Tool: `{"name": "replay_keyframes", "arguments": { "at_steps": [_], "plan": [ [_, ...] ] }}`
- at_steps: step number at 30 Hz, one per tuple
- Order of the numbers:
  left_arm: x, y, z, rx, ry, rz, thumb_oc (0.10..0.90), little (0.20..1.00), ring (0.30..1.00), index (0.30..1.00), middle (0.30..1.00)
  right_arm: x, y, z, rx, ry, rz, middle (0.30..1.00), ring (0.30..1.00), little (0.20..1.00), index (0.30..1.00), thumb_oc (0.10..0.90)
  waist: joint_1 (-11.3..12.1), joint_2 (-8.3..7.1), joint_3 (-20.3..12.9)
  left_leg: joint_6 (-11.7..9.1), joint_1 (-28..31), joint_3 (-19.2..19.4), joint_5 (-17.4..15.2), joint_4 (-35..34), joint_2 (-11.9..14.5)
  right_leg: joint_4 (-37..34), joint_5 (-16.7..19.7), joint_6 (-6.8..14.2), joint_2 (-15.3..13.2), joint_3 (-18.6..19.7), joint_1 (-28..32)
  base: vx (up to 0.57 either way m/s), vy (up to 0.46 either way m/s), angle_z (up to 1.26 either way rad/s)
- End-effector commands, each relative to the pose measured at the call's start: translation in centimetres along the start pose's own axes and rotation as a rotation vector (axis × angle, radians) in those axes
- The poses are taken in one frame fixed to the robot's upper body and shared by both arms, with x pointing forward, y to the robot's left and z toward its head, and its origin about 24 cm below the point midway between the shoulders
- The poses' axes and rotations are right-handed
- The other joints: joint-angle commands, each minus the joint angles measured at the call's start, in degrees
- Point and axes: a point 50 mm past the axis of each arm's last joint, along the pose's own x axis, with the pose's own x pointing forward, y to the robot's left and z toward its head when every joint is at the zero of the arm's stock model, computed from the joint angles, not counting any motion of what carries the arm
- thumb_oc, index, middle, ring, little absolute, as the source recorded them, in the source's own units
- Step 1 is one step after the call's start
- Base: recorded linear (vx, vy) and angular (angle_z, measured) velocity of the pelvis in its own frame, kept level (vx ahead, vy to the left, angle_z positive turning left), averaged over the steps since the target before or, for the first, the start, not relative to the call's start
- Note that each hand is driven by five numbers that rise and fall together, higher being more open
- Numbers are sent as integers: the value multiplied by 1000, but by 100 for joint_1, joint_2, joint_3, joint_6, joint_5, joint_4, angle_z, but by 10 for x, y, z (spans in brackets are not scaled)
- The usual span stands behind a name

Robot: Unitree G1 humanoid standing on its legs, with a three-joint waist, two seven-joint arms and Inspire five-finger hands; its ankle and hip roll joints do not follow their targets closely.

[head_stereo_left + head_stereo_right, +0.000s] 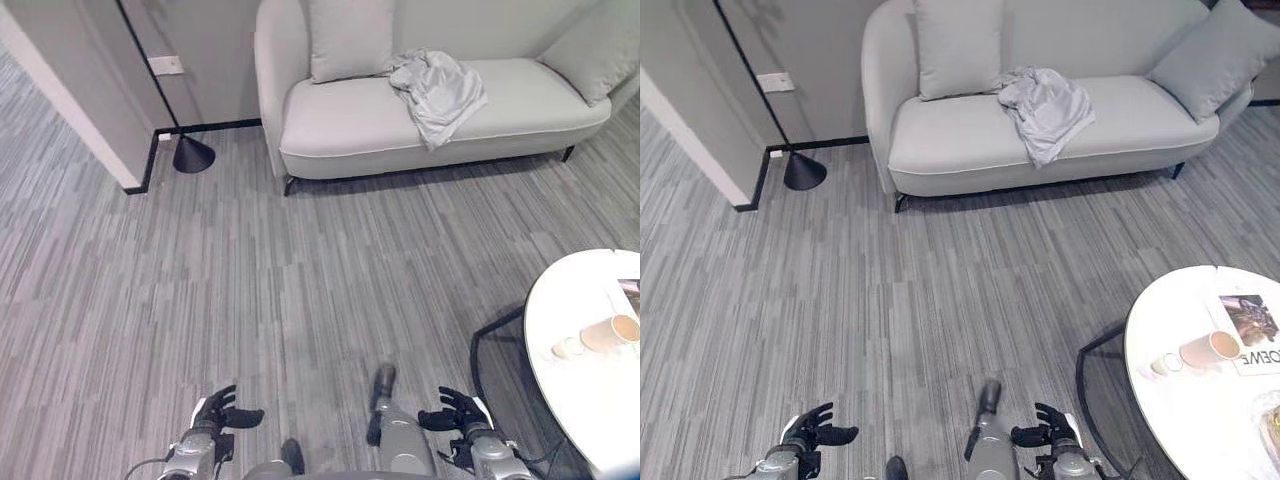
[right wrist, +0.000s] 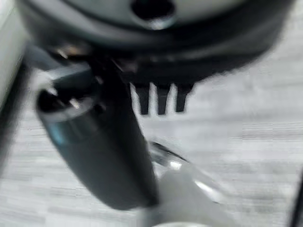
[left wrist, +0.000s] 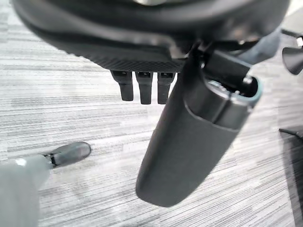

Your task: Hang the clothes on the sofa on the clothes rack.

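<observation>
Where grey striped carpet (image 1: 300, 280) spreads, pale sofa (image 1: 350, 130) bearing crumpled garment (image 1: 437, 90), both hands (image 1: 222, 410) (image 1: 458, 410) loosely open, empty.

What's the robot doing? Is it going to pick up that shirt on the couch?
Nothing is being handled yet. A grey piece of clothing lies crumpled on the seat of the pale sofa, across the carpet from the robot. The left hand and right hand hang low in front of it with relaxed fingers, holding nothing. A round white table with a paper cup stands to its right. It probably has to get closer first.
</observation>
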Motion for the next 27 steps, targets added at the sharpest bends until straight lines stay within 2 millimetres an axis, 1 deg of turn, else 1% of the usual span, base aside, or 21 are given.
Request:
{"name": "replay_keyframes", "arguments": {
  "at_steps": [1,2,3,4,5,6,7,8,9,10,11,14,17,19,20,21,22,23,25,26,27],
  "plan": [
    [2,3,22,68,-105,-11,800,900,900,900,900,-1,-14,-8,-35,12,-39,900,900,900,900,800,-88,-131,127,-218,469,231,-653,36,-119,-444,505,203,24,-111,293,590,-271,13],
    [2,2,18,71,-92,-16,800,900,900,900,900,-2,-15,-13,-46,27,-39,900,900,900,900,800,-89,-115,95,-218,567,128,-615,36,-73,-444,579,120,111,-66,414,750,-446,35],
    [1,-2,18,24,-97,-26,800,900,900,900,900,-3,-20,-19,-71,51,-43,900,900,900,900,800,-32,12,68,-379,541,59,-114,774,216,-444,510,-41,323,-111,725,596,-374,46],
    [1,-2,18,24,-97,-26,800,900,900,900,900,-3,-20,-19,-71,51,-43,900,900,900,900,800,-37,16,66,-381,533,54,-121,786,223,-444,508,-43,326,-118,727,677,-565,56],
    [0,-7,21,-4,-112,-48,800,900,900,900,900,-3,-28,-20,-76,48,-60,900,900,900,900,800,54,13,116,-522,-91,-26,530,2456,543,-444,226,-315,454,-219,1116,294,-313,27],
    [0,-7,21,-4,-112,-48,800,900,900,900,900,-3,-28,-20,-76,48,-60,900,900,900,900,800,43,23,107,-526,-120,-41,514,2489,557,-444,224,-319,462,-233,1109,620,-618,25],
    [-2,-10,21,12,-122,-75,800,900,900,900,900,-3,-35,-16,-62,36,-80,900,900,900,900,800,146,56,249,-684,-731,-23,1180,4104,1047,-444,-247,-642,740,-213,1582,471,-445,11],
    [-2,-10,19,4,-112,-71,800,900,900,900,900,-2,-40,-12,-60,27,-96,900,900,900,900,800,239,22,341,-703,-1021,-24,1267,4678,1118,-444,-446,-773,812,-170,1773,525,-534,18],
    [-2,-9,18,0,-104,-66,800,900,900,900,900,0,-43,-6,-51,17,-107,900,900,900,900,800,325,-104,414,-563,-1547,35,1126,5031,1068,-444,-531,-862,764,-120,1878,392,-281,-8],
    [-2,-10,16,-15,-94,-62,800,900,900,900,900,0,-42,-5,-49,14,-106,900,900,900,900,800,424,-80,441,-582,-1842,-46,830,4964,989,-444,-690,-870,858,-4,2088,356,-171,-20],
    [-2,-10,13,-32,-87,-59,800,900,900,900,900,1,-41,-1,-44,0,-99,900,900,900,900,800,534,-185,420,-425,-2246,41,775,4604,801,-444,-736,-880,796,33,2175,435,-84,-25],
    [-4,-8,4,-64,-66,-49,800,900,900,900,900,0,-37,1,-59,-23,-78,900,900,900,900,800,775,-191,373,-421,-2516,78,657,2961,734,-444,-1058,-761,811,102,2590,497,-15,-38],
    [-6,-5,1,-71,-65,-41,800,900,900,900,900,0,-38,5,-79,-47,-79,900,900,900,900,800,932,-107,296,-524,-2520,228,1254,233,684,-444,-1314,-620,886,-70,3091,592,42,-30],
    [-6,-3,-3,-73,-48,-28,800,900,900,900,900,1,-37,6,-102,-44,-80,900,900,900,900,800,942,-134,219,-557,-2825,485,1115,36,857,-444,-1406,-585,918,-55,3361,578,16,-6],
    [-6,1,-7,-81,-35,-16,800,900,900,900,900,1,-32,4,-116,-38,-64,900,900,900,900,800,1006,-136,154,-588,-2758,533,1273,36,864,-444,-1480,-593,994,57,3511,708,32,-21],
    [-8,7,-13,-96,-18,0,800,900,900,900,900,1,-27,4,-137,-36,-39,900,900,900,900,800,1149,-128,47,-549,-2644,410,1330,36,794,-444,-1598,-577,1045,254,3698,817,41,-52],
    [-8,8,-17,-91,-3,3,800,900,900,900,900,0,-22,1,-149,-26,-20,900,900,900,900,800,1222,-136,-44,-556,-2570,272,1588,36,700,-444,-1688,-587,1041,372,3922,741,80,-77],
    [-9,11,-20,-95,9,15,800,900,900,900,900,-1,-19,-4,-155,-11,-10,900,900,900,900,800,1248,-135,-154,-509,-2511,261,1803,36,710,-408,-1635,-585,993,419,3973,688,106,-84],
    [-9,14,-25,-93,33,25,800,900,900,900,900,-2,-10,-15,-152,27,21,900,900,900,900,800,1372,-330,-375,-337,-2333,323,1763,36,477,337,-1282,-370,626,411,3854,663,147,-85],
    [-9,17,-25,-88,38,32,800,900,900,900,900,-3,-7,-19,-158,44,34,900,900,900,900,800,1388,-465,-372,-210,-2095,357,1556,36,224,1175,-839,-161,304,399,3699,751,263,-84],
    [-8,18,-21,-93,27,36,800,900,900,900,900,-3,-4,-21,-149,57,44,900,900,900,900,800,1251,-467,-281,34,-1692,367,1217,36,-1,2786,133,-13,-138,392,2952,646,304,-59]
  ]
}}
